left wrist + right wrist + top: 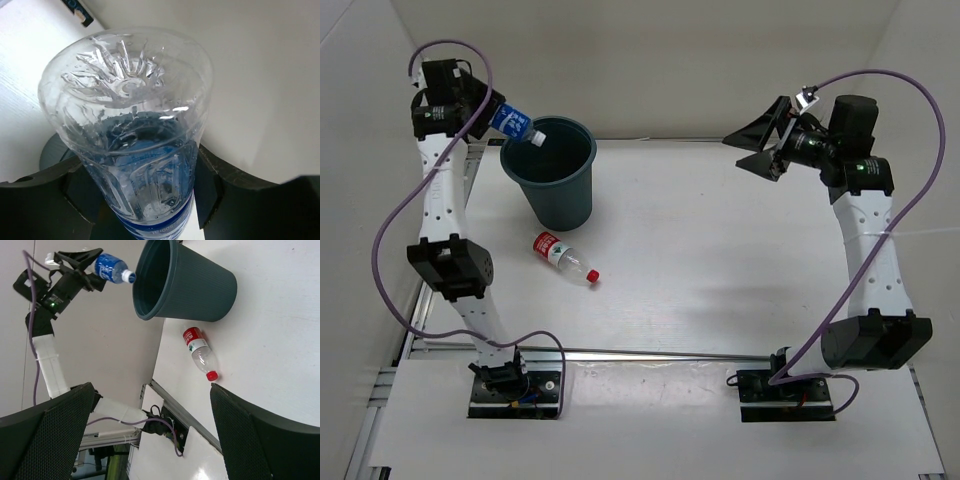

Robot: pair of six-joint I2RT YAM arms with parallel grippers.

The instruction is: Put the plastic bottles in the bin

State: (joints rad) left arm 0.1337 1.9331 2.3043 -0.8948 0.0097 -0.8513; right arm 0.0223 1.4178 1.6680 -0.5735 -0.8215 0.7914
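Observation:
My left gripper (498, 112) is shut on the clear bottle with the blue label (516, 124) and holds it tilted, cap down, over the left rim of the dark teal bin (556, 178). In the left wrist view the bottle (135, 130) fills the frame between the dark fingers (210, 185). The clear bottle with red label and red cap (563, 257) lies on the table in front of the bin. My right gripper (757, 146) is open and empty, high at the far right. The right wrist view shows the bin (185, 282), the blue-label bottle (112, 268) and the red-label bottle (200, 353).
White walls close in the table at the back and both sides. A metal rail (650, 353) runs along the near edge between the two arm bases.

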